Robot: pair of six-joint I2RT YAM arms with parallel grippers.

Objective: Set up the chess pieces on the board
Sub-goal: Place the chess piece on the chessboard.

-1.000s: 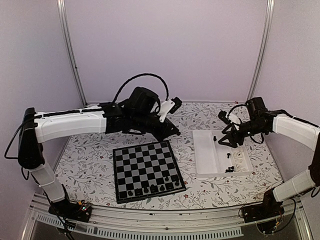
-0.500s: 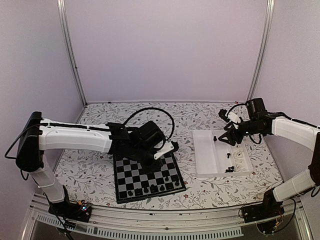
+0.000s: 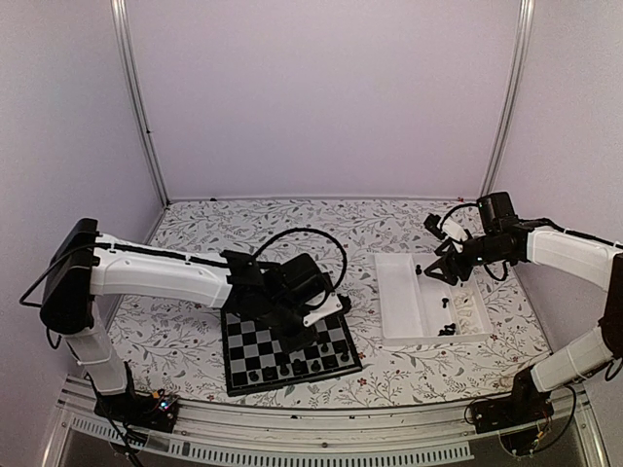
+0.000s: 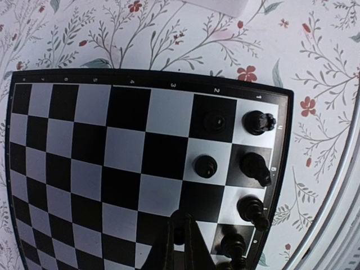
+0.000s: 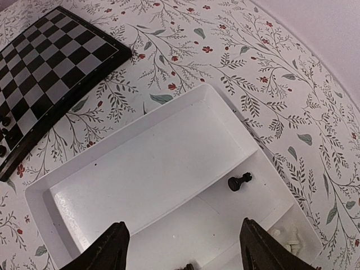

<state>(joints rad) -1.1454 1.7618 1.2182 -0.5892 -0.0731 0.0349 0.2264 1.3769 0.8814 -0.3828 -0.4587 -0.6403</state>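
Right, the table first: the board sits toward its near edge, left of centre, and the white tray is to the right of it, clear of it.

My left arm reaches across the board, hiding its far half from above. The left gripper hangs low over the squares, jaws pinched together. Something dark shows between the fingers, but I can't tell if that's a piece or just shadow. The right gripper hovers over the tray, jaws spread wide, holding nothing.

The black pieces already placed stand in the two ranks along the board's near edge, most of the nearest rank filled, so I'd call the setup well under way. One black pawn lies on its side in the tray, just beside the divider wall. A few cream pieces sit in the corner compartment.

Worry on the left: those fingers are near the standing men, and any sideways drift topples a neighbour. On the right, that pawn hugs the wall. A finger landing on the divider would skid it away.
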